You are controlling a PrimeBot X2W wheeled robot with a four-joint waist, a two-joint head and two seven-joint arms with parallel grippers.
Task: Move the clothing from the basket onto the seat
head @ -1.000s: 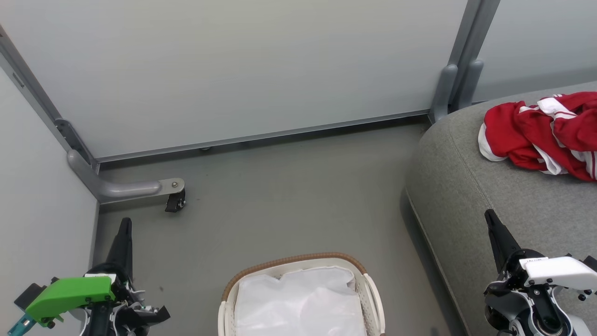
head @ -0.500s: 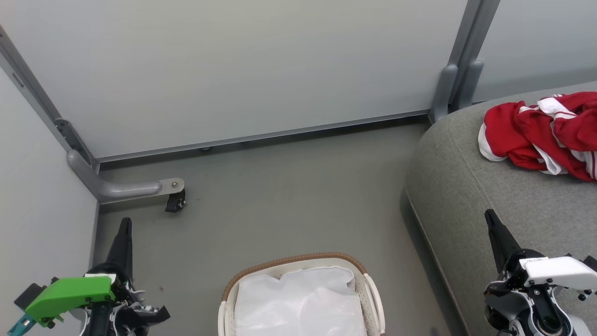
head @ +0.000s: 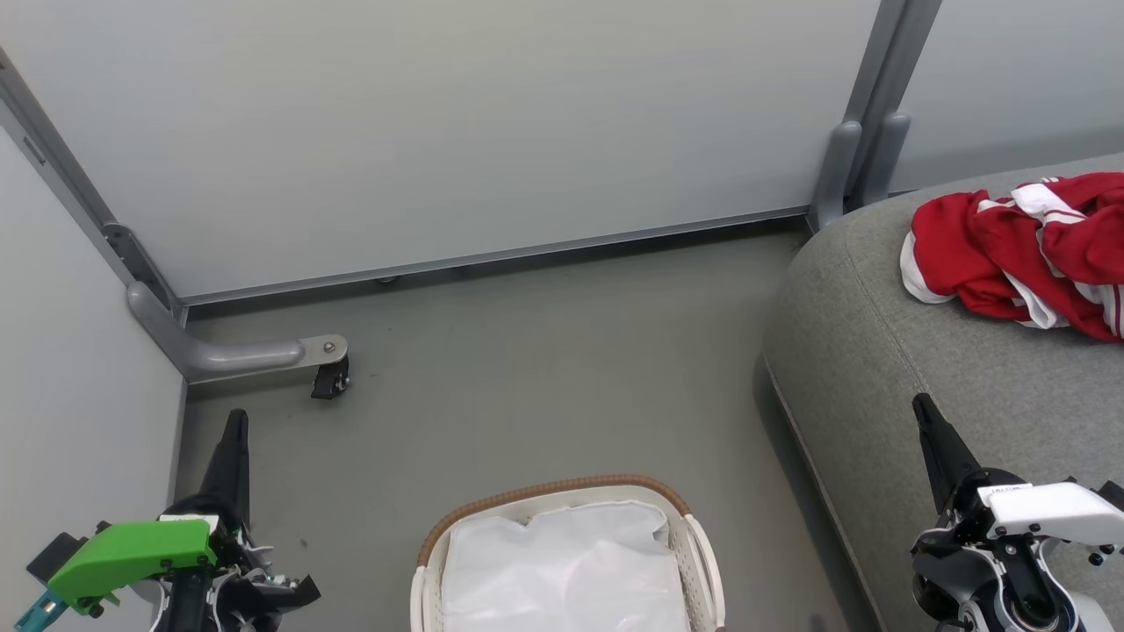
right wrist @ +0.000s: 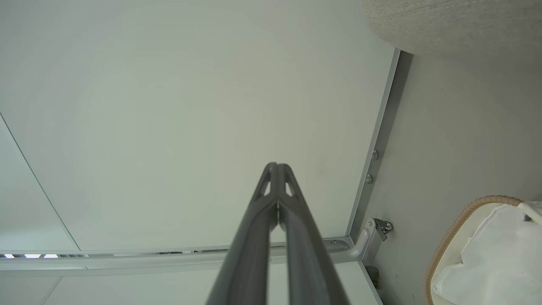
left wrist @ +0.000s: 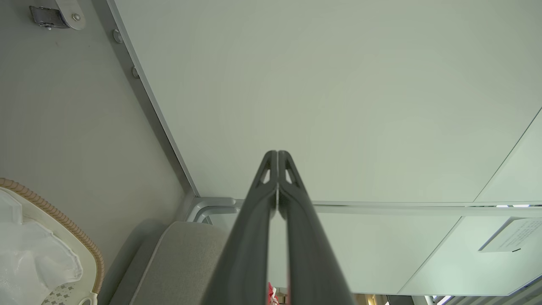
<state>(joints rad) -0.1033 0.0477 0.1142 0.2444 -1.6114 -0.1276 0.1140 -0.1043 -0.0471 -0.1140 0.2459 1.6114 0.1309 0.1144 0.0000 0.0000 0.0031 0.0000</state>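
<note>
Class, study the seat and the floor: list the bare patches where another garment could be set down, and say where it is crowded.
Bare: the seat between the clothing and the right hand; the floor between the wall panel, the seat and the basket. Crowded: the seat's far end, under the clothing.

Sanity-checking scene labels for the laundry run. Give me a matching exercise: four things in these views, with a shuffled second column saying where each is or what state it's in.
Column 1
1. red fabric clothing with white stripes
2. oval white plastic basket with brown woven rim
3. large grey woven-fabric seat
4. small black caster wheel

Column 2
A. on the floor, showing a white cloth liner inside
B. at the head view's right, bearing a crumpled heap
C. under a grey metal partition foot
D. crumpled on the upholstery

Pairs: 1-D, 2-A, 3-B, 4-C
</note>
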